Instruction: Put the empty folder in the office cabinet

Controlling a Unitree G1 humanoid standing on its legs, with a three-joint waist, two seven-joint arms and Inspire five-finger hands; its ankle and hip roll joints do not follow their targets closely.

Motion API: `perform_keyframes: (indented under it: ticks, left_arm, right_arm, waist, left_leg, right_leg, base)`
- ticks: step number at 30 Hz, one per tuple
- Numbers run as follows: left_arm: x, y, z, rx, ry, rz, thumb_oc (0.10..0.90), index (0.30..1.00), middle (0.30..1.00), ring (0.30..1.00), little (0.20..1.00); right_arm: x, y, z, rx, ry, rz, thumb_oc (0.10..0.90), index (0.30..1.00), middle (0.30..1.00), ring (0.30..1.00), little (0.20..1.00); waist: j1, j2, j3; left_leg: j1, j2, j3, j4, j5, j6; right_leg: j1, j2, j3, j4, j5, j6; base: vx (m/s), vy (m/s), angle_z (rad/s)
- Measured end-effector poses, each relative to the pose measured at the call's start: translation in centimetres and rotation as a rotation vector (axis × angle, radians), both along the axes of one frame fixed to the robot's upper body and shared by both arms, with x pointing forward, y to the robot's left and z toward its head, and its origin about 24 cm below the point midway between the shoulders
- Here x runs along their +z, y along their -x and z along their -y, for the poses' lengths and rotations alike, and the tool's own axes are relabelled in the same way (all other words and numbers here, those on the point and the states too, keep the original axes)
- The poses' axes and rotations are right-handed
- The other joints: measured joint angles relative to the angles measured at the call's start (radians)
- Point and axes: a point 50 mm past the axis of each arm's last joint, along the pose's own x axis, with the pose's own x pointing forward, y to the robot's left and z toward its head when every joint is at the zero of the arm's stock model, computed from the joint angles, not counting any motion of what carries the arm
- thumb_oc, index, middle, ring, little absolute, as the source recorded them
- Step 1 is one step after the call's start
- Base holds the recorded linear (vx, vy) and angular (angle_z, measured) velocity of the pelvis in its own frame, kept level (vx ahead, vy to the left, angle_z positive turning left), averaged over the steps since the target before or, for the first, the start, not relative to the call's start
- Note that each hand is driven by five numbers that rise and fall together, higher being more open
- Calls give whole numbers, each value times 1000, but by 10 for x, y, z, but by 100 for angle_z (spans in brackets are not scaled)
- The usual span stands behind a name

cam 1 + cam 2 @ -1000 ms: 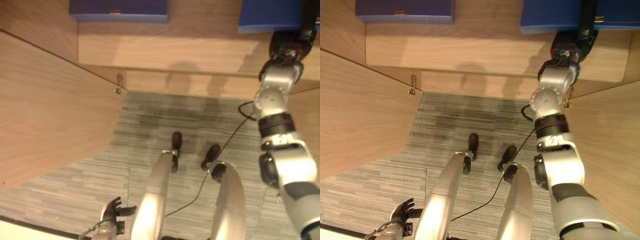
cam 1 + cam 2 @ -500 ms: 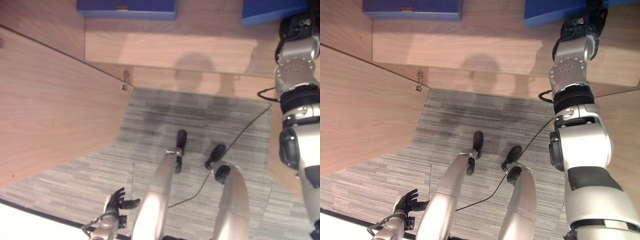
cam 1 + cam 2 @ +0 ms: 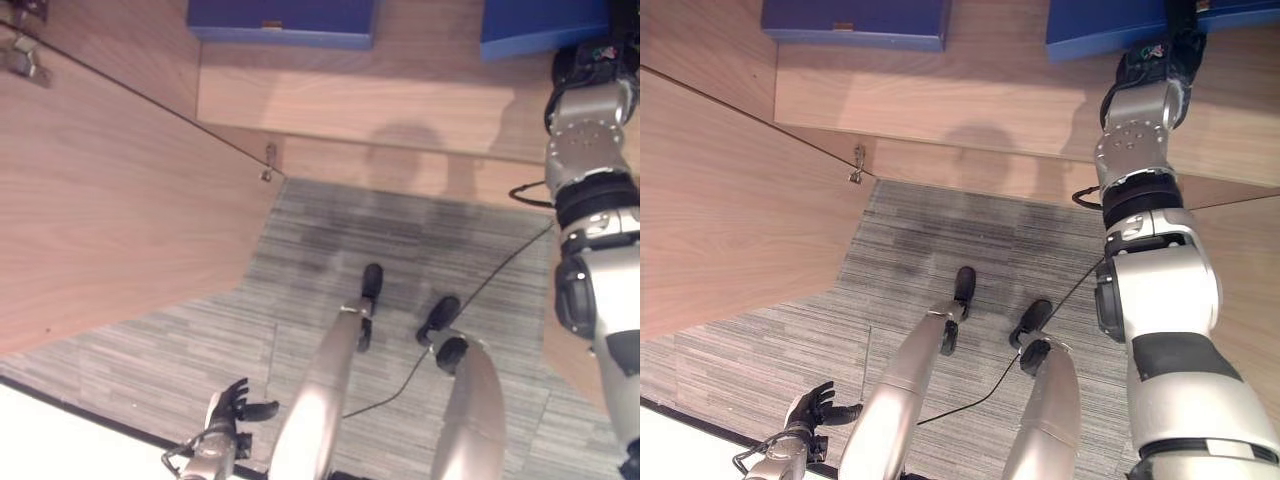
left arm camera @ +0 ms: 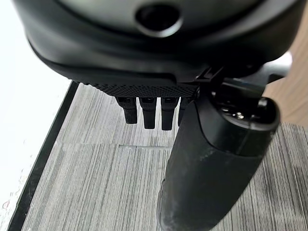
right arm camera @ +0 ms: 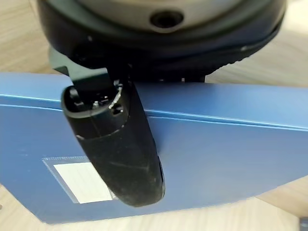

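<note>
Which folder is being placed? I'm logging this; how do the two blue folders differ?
The right folder is brighter blue and gripped by the right robot hand, thumb across its face. The left folder is darker navy and lies untouched. It lies on the wooden shelf.

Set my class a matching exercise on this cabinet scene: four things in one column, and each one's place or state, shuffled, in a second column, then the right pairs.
Things:
1. right hand
2. left hand
3. darker blue folder
4. open wooden cabinet door

Places or states:
A. lies alone on the wooden cabinet shelf, on the robot's left side
B. hangs low over the grey carpet, fingers relaxed
C. swung out on the robot's left
D. thumb laid across the bright blue folder

Pairs: 1-D, 2-B, 3-A, 4-C
</note>
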Motion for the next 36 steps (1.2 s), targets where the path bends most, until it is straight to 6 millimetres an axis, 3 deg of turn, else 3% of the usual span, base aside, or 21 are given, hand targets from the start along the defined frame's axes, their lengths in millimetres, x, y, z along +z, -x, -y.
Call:
perform_keyframes:
  ticks: [9, 13, 15, 21, 26, 36]
  left_arm:
    - [-1, 1, -1, -5, -5, -8, 800, 900, 900, 900, 900]
    - [-1, 1, 0, -18, 10, -11, 800, 900, 900, 900, 900]
    - [-2, 2, 0, -36, 18, -21, 800, 900, 900, 900, 900]
    - [-7, 11, -5, -78, 11, -71, 800, 900, 900, 900, 900]
    - [-7, 11, -4, -118, 11, -76, 800, 900, 900, 900, 900]
    - [-6, 10, -7, -135, 11, -71, 800, 900, 900, 900, 900]
  right_arm:
    - [-13, -8, -4, 44, 230, -117, 800, 900, 900, 900, 900]
    - [-17, -9, -2, 40, 434, -184, 800, 900, 900, 900, 900]
    - [-21, -10, 1, 47, 585, -246, 800, 900, 900, 900, 900]
    - [-44, -16, -8, 102, 1152, -460, 800, 900, 900, 900, 900]
    - [-48, -16, -10, 139, 1286, -493, 800, 900, 900, 900, 900]
    - [-53, -17, -18, 206, 1329, -479, 800, 900, 900, 900, 900]
  waist:
    - [-7, 9, -6]
    - [-8, 9, -9]
    - [-11, 6, -14]
    - [-30, -38, -90]
    - [-31, -41, -91]
    - [-34, -43, -89]
  left_leg:
    - [14, 3, -1, -20, 13, 5]
    - [19, 4, 2, -36, 22, 5]
    - [27, 5, 3, -47, 25, 9]
    - [53, 7, 6, -115, 53, 1]
    - [100, 6, 9, -173, 69, 1]
    - [151, 7, 19, -226, 84, 5]
  right_leg:
    - [17, 8, -3, -33, 25, 9]
    - [22, 11, -2, -53, 34, 16]
    - [31, 14, -2, -67, 42, 19]
    - [52, 30, -3, -135, 73, 30]
    - [93, 38, -6, -187, 89, 36]
    - [131, 47, -4, -229, 105, 38]
  base:
    - [-21, 8, -2]
    - [-19, 2, -4]
    - [-29, 9, -3]
    - [-18, -6, -5]
    - [1, 2, -1]
    - [3, -1, -2]
